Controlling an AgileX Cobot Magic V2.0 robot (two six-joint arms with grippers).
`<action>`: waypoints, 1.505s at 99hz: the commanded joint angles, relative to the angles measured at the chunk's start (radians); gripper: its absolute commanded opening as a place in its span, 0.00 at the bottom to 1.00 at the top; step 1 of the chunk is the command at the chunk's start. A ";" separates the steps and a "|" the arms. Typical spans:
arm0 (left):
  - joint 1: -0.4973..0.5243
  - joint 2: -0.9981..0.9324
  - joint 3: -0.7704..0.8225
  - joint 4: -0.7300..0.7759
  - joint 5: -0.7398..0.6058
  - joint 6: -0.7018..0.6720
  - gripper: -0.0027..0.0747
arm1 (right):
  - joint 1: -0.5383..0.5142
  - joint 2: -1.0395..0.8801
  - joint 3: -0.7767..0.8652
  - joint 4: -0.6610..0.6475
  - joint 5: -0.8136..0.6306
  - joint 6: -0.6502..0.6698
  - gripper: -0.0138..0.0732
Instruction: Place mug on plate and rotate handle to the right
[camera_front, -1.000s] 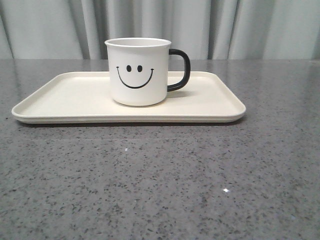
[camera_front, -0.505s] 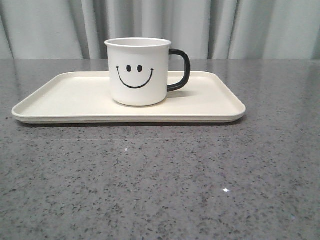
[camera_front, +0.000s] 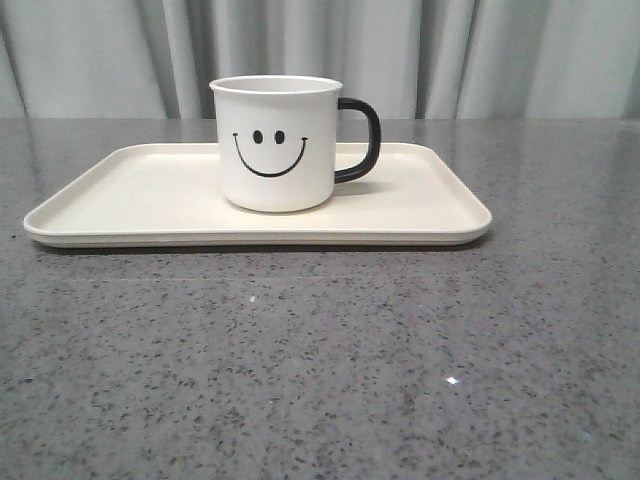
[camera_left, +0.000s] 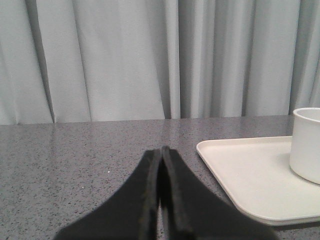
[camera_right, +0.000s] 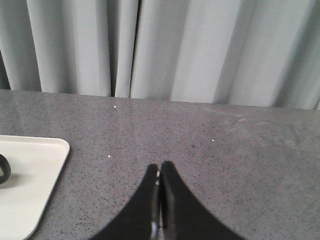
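A speckled grey stone worktop (camera_front: 320, 350) runs back to a wall of pale pleated curtains (camera_front: 450, 55). On it lies the cream rectangular plate (camera_front: 120, 200), long side across the front view, and the white smiley-face mug (camera_front: 277, 145) stands upright on the plate's floor, slightly right of its middle, face toward the camera. The black loop handle (camera_front: 362, 140) projects to the robot's right, over bare plate surface and clear of the rim.

Neither arm appears in the front view. In the left wrist view the left gripper (camera_left: 161, 155) has its fingers pressed together with nothing between them, low over the worktop, well apart from the plate's near corner (camera_left: 220, 170) and the mug wall (camera_left: 307, 142). In the right wrist view the right gripper (camera_right: 160, 172) is likewise closed and empty, the plate corner (camera_right: 35, 165) and a sliver of handle (camera_right: 4, 175) off to one side.

Judged from this layout, both parts of the task look complete: mug on plate, handle to the right. The step in hand is therefore to stay parked; doing it well means holding both arms clear of the plate so nothing nudges the mug and disturbs the handle's heading.

Compared with the front views of a second and half a second earlier, nothing differs: mug, handle and plate occupy the same positions.
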 joint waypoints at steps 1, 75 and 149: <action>0.001 -0.031 0.010 -0.003 -0.084 -0.002 0.01 | -0.003 0.010 -0.025 0.005 -0.074 -0.001 0.09; 0.001 -0.031 0.010 -0.003 -0.084 -0.002 0.01 | 0.169 -0.299 0.495 -0.002 -0.427 -0.001 0.09; 0.001 -0.031 0.010 -0.003 -0.084 -0.002 0.01 | 0.168 -0.463 0.851 -0.001 -0.583 -0.001 0.09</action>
